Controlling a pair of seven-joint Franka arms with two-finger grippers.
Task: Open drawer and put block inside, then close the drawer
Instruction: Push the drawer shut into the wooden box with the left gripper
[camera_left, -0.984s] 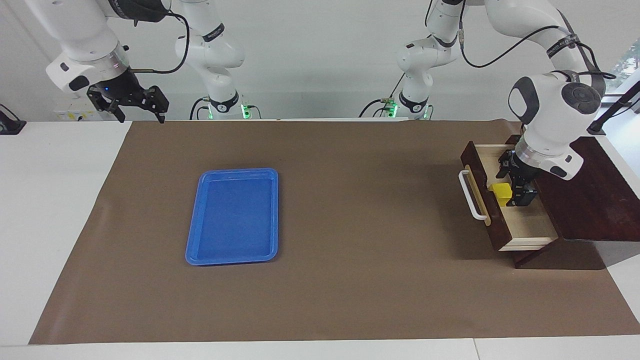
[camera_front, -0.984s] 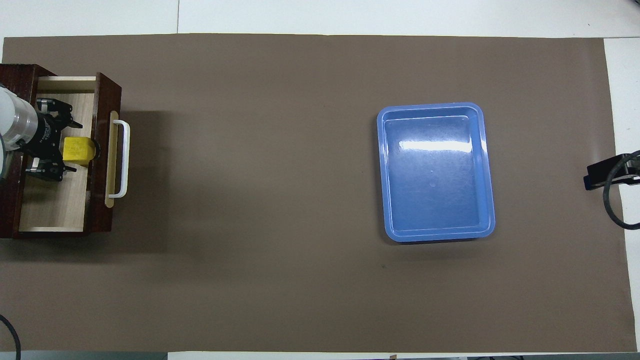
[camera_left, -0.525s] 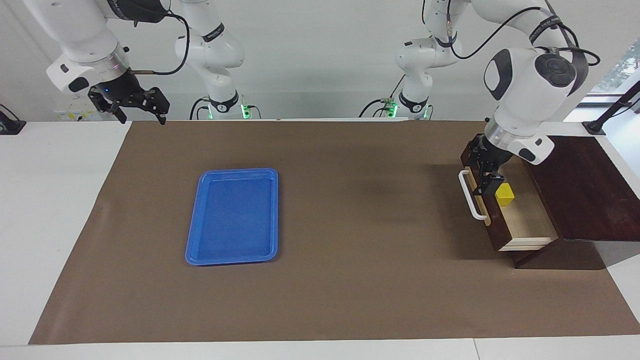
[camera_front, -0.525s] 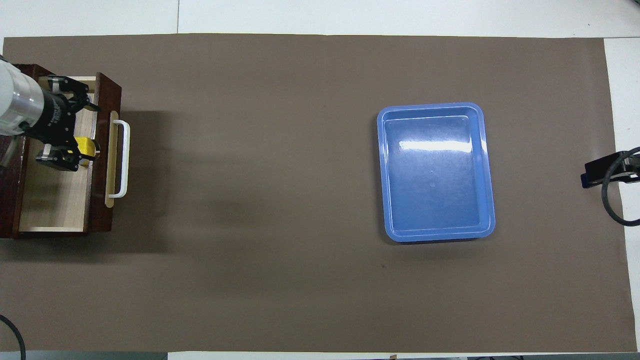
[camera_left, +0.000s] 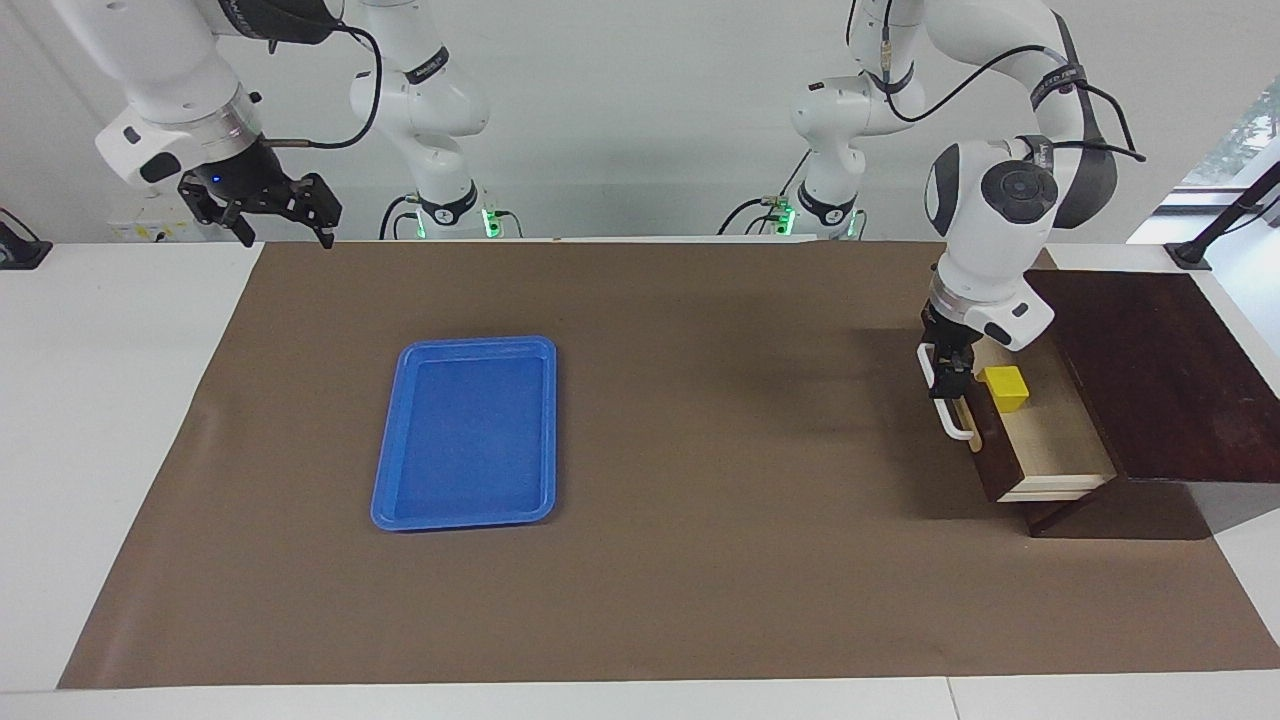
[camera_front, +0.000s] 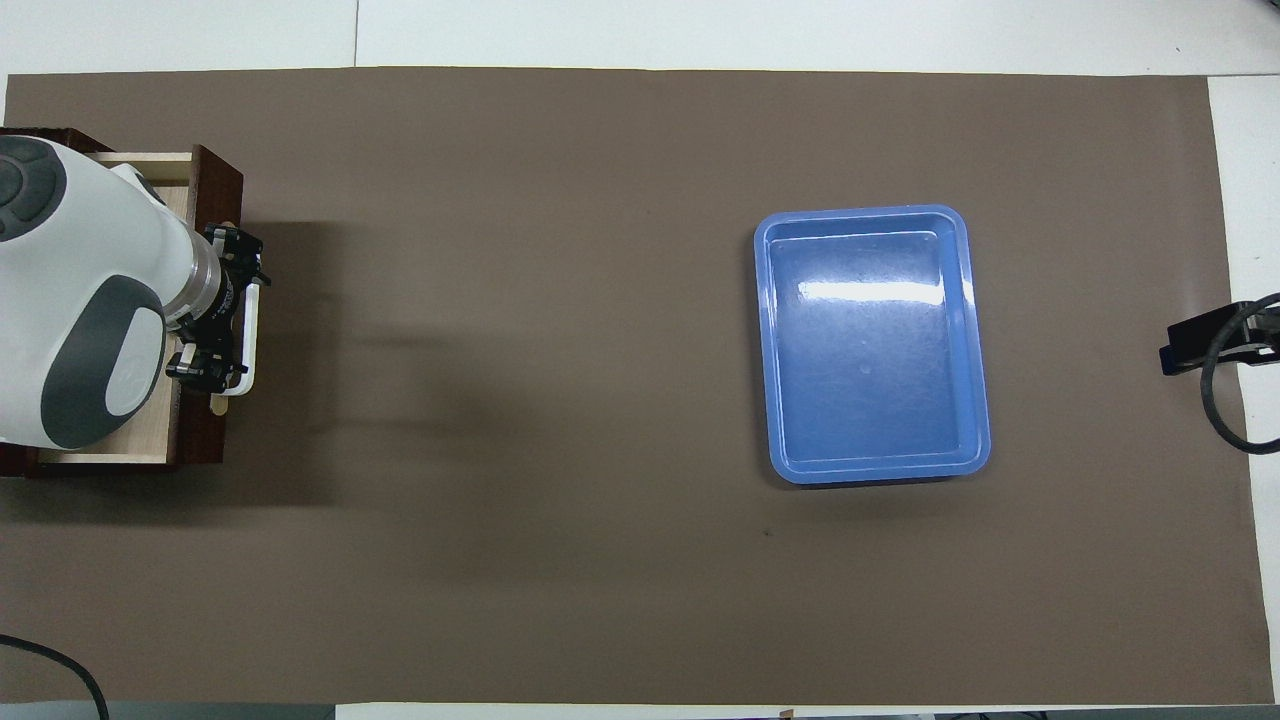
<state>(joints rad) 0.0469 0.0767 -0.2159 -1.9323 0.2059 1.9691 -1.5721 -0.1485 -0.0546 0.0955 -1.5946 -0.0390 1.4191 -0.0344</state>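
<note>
Drawer (camera_left: 1040, 440) stands pulled out at mid-right of the facing view, the yellow block (camera_left: 1005, 388) resting inside. Left gripper (camera_left: 948, 375) hangs, fingers spread, at the white handle (camera_left: 950, 420). Right gripper (camera_left: 270, 205) waits upper left, fingers spread, holding nothing.

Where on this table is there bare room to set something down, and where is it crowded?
Bare mat spans between the blue tray and the drawer, and along the edge farthest from the robots. The crowded spot is the drawer: the block lies inside and the open left gripper is at its handle. The right gripper waits open.
</note>
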